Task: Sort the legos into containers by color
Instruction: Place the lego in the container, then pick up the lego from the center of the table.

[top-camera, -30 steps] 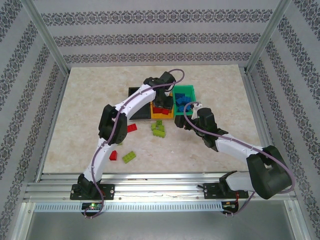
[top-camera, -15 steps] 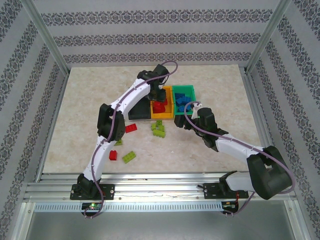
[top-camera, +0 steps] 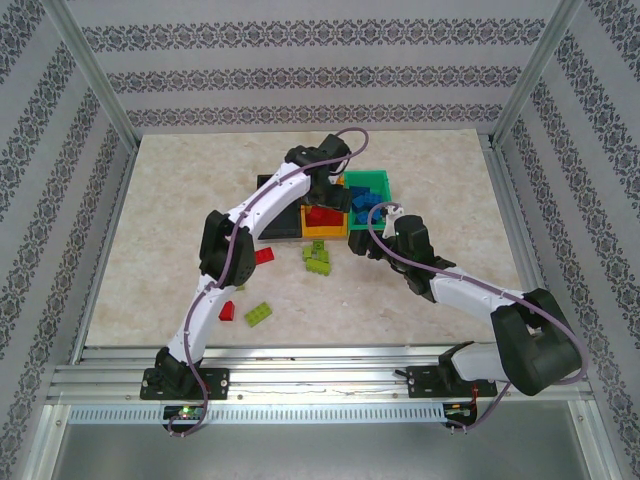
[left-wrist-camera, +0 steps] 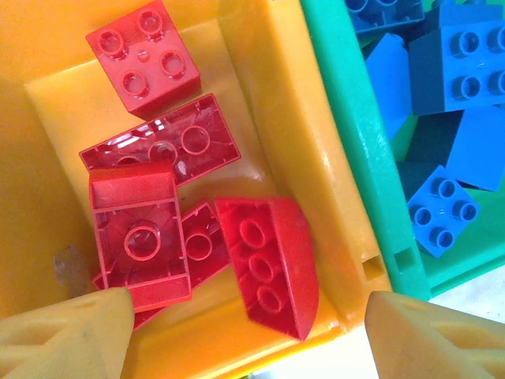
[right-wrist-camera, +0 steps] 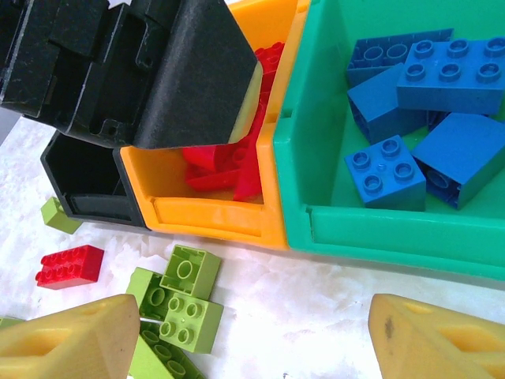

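Note:
My left gripper (left-wrist-camera: pixel 252 341) hangs open over the orange-yellow container (left-wrist-camera: pixel 276 118), nothing between its fingers. Below it a red lego with a rounded side (left-wrist-camera: pixel 268 264) leans against the near wall among other red legos (left-wrist-camera: pixel 150 245). The green container (left-wrist-camera: pixel 355 142) beside it holds blue legos (left-wrist-camera: pixel 465 71). My right gripper (right-wrist-camera: pixel 256 339) is open and empty above the table just in front of the containers, with lime legos (right-wrist-camera: pixel 185 304) by its left finger. A red lego (right-wrist-camera: pixel 69 266) lies near the black container (right-wrist-camera: pixel 87 178).
The three containers stand side by side mid-table: black (top-camera: pixel 280 225), orange-yellow (top-camera: pixel 325 233), green (top-camera: pixel 367 180). Loose on the table lie red legos (top-camera: pixel 263 256) (top-camera: pixel 227 312) and lime ones (top-camera: pixel 318 258) (top-camera: pixel 258 314). The left arm (top-camera: pixel 230 240) arches over them.
My left gripper opened over the orange-yellow container and the red lego dropped in. Its wrist swung slightly back and forth. The right arm has not moved.

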Motion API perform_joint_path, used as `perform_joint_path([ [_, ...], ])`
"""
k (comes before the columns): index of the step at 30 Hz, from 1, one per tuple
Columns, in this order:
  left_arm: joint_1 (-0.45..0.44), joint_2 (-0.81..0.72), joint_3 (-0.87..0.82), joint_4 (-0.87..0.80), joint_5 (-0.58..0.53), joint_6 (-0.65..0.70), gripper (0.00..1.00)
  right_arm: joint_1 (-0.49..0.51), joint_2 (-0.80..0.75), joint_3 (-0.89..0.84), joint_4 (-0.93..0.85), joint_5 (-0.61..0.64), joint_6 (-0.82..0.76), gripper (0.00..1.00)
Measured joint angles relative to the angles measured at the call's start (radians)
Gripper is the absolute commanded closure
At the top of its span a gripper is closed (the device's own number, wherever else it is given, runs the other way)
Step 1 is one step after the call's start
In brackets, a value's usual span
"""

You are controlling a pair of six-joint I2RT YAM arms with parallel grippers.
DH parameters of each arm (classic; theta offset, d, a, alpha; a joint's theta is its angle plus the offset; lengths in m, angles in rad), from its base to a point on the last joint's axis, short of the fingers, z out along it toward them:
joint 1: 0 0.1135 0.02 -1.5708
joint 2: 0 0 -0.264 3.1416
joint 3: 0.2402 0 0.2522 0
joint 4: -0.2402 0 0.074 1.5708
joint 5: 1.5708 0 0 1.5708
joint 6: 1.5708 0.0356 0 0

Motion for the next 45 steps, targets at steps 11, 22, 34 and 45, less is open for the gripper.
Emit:
perform_joint_path([
  [11, -0.005, -0.386, -0.523, 0.131, -0.064, -0.006, 0.23, 0.0, 0.0, 0.0, 0.0, -0.007, 0.008, 0.23],
  [22, 0.035, -0.689, -1.089, 0.305, -0.111, -0.089, 0.18, 0.0, 0.003, 0.0, 0.006, -0.008, 0.016, 0.23],
  [34, 0.156, -0.703, -1.235, 0.424, -0.098, -0.261, 0.16, 0.001, 0.016, 0.0, 0.014, -0.012, 0.015, 0.23],
  [45, 0.174, -0.587, -1.197, 0.464, -0.077, -0.343, 0.17, 0.001, 0.015, 0.0, 0.014, -0.011, 0.014, 0.24],
])
